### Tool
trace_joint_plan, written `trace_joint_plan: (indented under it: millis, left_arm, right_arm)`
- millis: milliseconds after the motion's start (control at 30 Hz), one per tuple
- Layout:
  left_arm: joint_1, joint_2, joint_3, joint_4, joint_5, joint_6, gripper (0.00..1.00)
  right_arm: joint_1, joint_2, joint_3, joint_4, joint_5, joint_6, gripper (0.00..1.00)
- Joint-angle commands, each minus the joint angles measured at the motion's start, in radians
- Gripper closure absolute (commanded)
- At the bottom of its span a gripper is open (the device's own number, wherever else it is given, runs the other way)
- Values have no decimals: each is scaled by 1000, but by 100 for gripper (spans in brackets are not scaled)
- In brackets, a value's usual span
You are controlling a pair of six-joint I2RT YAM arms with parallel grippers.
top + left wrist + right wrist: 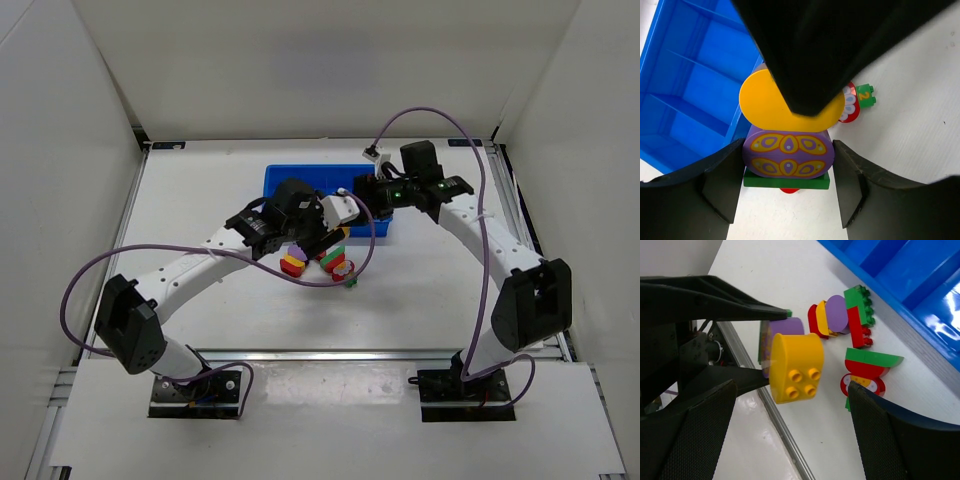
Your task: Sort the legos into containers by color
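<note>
1. L gripper (787, 145): clenched on a mixed stack, w/ yellow piece (790, 100) over purple piece (787, 160) over green plate (787, 181). Jaws press the purple sides.
2. R gripper (792, 385): released, jaws wide, facing that stack from close by.
3. Step, my read: colours are joined, so split them before any drop. R should pinch the yellow squarely and pull straight off while L grips firm.
4. Other legos: pile (845, 320) on bench (910, 145), just beside tray (695, 90).
5. Room: tray wall is near the stack; compartments in view look bare. Open bench lies away from tray. Don't sweep the pile.
</note>
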Motion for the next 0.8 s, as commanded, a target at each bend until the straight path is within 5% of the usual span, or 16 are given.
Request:
trace_joint_plan:
  millis: [0,200,600,767]
  left_arm:
    - [-1,-13,37,45,10,2,67]
    - [-3,-20,29,66,10,-2,66]
    - [-3,-53,-18,82,-17,-13,66]
    - [-4,-74,-66,109,-43,-18,67]
  right_arm:
    - [26,2,31,35,-50,-32,6]
    - [42,15,15,44,-84,-23,11]
    - [-7,29,5,113,-180,42,82]
    - [-58,15,-2,159,-229,105,100]
